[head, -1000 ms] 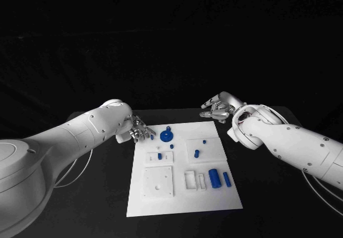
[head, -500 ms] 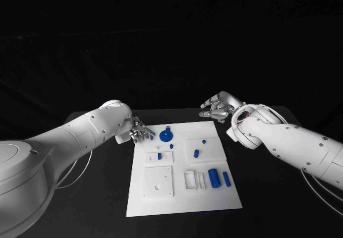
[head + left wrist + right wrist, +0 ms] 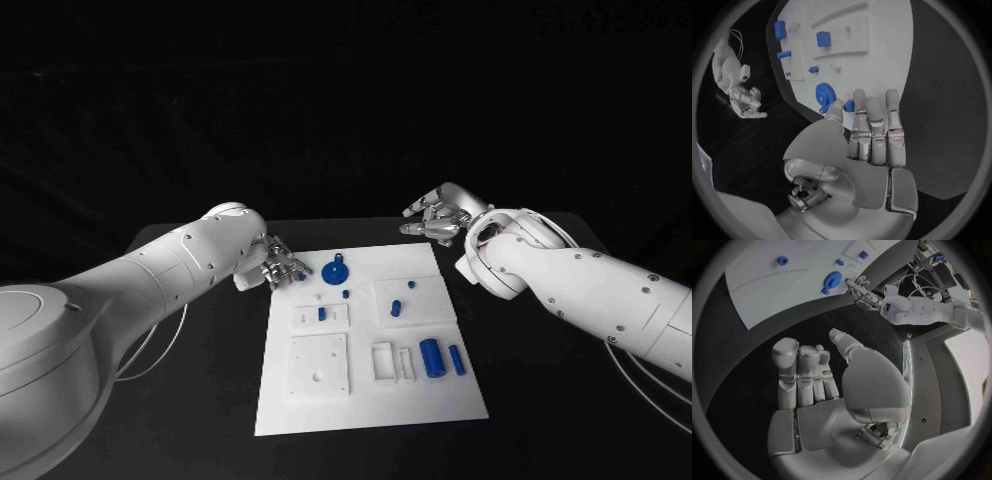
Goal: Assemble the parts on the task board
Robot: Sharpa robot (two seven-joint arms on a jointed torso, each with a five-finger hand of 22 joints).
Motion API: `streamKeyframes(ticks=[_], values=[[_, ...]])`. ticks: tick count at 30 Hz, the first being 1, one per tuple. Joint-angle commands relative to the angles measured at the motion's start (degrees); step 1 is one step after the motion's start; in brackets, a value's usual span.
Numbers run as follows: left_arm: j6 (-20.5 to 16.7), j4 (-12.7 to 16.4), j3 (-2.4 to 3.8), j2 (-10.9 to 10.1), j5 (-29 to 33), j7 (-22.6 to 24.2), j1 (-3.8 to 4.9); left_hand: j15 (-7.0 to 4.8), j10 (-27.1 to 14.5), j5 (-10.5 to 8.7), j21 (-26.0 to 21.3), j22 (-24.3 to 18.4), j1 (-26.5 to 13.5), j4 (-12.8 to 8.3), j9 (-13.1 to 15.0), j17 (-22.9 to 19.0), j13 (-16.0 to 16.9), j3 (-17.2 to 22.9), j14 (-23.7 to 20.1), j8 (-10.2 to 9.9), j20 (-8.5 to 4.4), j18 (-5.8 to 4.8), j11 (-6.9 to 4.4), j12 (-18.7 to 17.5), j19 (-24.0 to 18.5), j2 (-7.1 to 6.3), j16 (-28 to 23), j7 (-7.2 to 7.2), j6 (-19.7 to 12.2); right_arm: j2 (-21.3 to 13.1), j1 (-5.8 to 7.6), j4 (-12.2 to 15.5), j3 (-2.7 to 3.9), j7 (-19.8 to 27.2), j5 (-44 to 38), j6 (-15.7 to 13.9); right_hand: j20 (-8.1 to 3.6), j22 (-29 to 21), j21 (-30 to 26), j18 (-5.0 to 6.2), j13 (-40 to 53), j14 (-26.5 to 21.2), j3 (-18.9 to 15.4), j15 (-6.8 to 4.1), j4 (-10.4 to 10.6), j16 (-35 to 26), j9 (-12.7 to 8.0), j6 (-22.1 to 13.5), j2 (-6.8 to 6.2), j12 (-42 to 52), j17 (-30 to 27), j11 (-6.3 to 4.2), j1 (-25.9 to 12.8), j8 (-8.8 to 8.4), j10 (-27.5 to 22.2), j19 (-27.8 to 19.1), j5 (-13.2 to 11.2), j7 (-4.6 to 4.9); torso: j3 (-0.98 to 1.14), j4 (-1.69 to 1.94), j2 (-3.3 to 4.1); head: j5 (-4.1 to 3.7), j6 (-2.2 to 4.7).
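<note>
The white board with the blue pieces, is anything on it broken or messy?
Nothing stands out. The task board lies flat on the table, the blue pieces sit tidily on it, and nothing looks broken or spilled.

The task board (image 3: pixel 418 400) looks like smooth matt white plastic, its parts (image 3: pixel 431 358) glossy blue plastic. The left robot hand (image 3: pixel 873 135) beside it is brushed silver metal. The surface (image 3: pixel 216 390) is matt black.

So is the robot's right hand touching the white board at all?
Apart. In the right wrist view, bare black table separates the right hand from the task board.
</note>
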Motion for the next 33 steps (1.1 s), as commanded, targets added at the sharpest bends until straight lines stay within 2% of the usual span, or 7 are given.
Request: streamKeyframes(ticks=[1,10,14,18,23,27,33], values=[[0.8,0.0,-0.01,0.1,0.8,0.6,-0.09,-0.04,-0.6,0.78,0.1,1.1,0.4,-0.6,-0.2,-0.1,-0.1,0.3,-0.4,-0.5,0.03,-0.44,0.01,0.1,-0.4,0.74,0.3,0.17,-0.5,0.1,0.01,0.0,0.04,0.1,-0.5,0.0,-0.25,5.2,-0.1,1.1,-0.1,0.1,-0.1,-0.34,0.4,-0.2,0.0,0.3,-0.04,-0.2,0.1,-0.09,-0.4,-0.22,-0.4,3.2,0.0,0.28,-0.01,-0.03,-0.07,0.04,-0.04],[0.5,0.0,-0.01,0.0,1.9,0.7,-0.1,-0.07,-0.6,2.78,0.3,1.2,2.9,-3.7,-0.8,-0.3,-0.4,2.8,-0.4,-1.1,-0.03,-0.44,-0.03,-0.3,-0.5,3.66,0.3,0.15,-0.6,0.1,0.01,-0.1,0.04,0.1,-0.5,0.0,-0.25,5.2,-0.1,1.1,-0.1,0.1,-0.1,-0.34,0.4,-0.2,0.0,0.3,-0.04,-0.2,0.1,-0.09,-0.4,-0.22,-0.4,3.2,0.0,0.28,-0.01,-0.02,-0.02,0.1,0.05],[0.6,0.1,0.0,-0.1,2.6,0.8,-0.1,-0.03,-0.6,4.25,0.5,1.2,3.0,-5.0,-0.6,-0.3,-0.6,3.6,-0.5,-1.1,-0.03,-0.44,0.07,-0.5,-0.7,4.16,0.3,0.29,-0.9,0.1,0.01,-0.1,0.04,0.1,-0.5,0.1,-0.25,5.2,-0.1,1.1,-0.1,0.1,-0.1,-0.34,0.4,-0.2,0.0,0.3,-0.04,-0.2,0.1,-0.09,-0.4,-0.22,-0.4,3.2,0.0,0.28,-0.03,-0.04,-0.04,0.14,-0.01],[0.9,0.2,0.01,-0.3,3.4,0.8,-0.09,0.03,-0.6,6.85,0.8,1.2,3.2,-7.0,-0.6,-0.4,-0.8,5.0,-0.7,-1.3,-0.04,-0.41,0.23,-0.7,-0.9,4.84,0.3,0.62,-1.4,0.0,0.01,-0.1,0.04,0.1,-0.5,0.1,-0.25,5.2,-0.1,1.1,-0.1,0.1,-0.1,-0.34,0.4,-0.2,0.0,0.3,-0.04,-0.2,0.1,-0.09,-0.4,-0.22,-0.4,3.2,0.0,0.28,-0.05,0.02,-0.06,0.17,0.03],[1.2,0.2,0.03,-0.5,4.0,0.5,-0.08,0.04,-0.6,8.29,1.4,1.3,2.1,-9.4,-0.5,-0.5,-0.9,6.5,-0.8,-1.4,-0.04,-0.29,0.25,-0.9,-1.2,5.37,0.4,0.79,-1.4,0.0,0.01,-0.2,0.04,0.1,-0.5,0.1,-0.25,5.2,-0.1,1.1,-0.1,0.1,-0.1,-0.34,0.4,-0.2,0.0,0.3,-0.04,-0.2,0.1,-0.09,-0.4,-0.22,-0.4,3.2,0.0,0.28,-0.06,0.03,-0.13,0.24,-0.04],[1.2,0.3,0.05,-0.8,4.6,0.3,-0.07,0.0,-0.3,7.89,2.0,1.3,1.6,-10.7,-0.5,-0.5,-0.9,7.8,-0.6,-1.4,-0.08,-0.16,0.23,-0.8,-1.3,6.44,0.6,0.81,-0.9,0.0,0.01,-0.2,0.04,0.1,-0.5,0.2,-0.25,5.2,-0.1,1.1,-0.1,0.1,-0.1,-0.34,0.4,-0.2,0.0,0.3,-0.04,-0.2,0.1,-0.09,-0.4,-0.22,-0.4,3.2,0.0,0.28,-0.06,0.02,-0.11,0.29,0.0],[1.0,1.2,0.15,-1.6,6.3,0.2,0.05,-0.3,0.4,7.84,3.2,1.3,-0.2,-12.7,0.9,-0.4,-0.8,10.1,-0.2,-0.4,-0.35,-0.17,0.03,-0.7,-1.6,6.92,0.8,0.33,0.5,-0.2,0.01,-0.3,0.04,0.1,-0.5,0.2,-0.26,5.2,0.0,1.1,0.0,0.2,0.1,-0.35,0.3,-0.2,0.0,0.3,-0.04,-0.1,0.1,-0.11,-0.4,-0.23,-0.3,3.2,0.1,0.27,-0.09,0.12,-0.19,0.36,-0.15]])
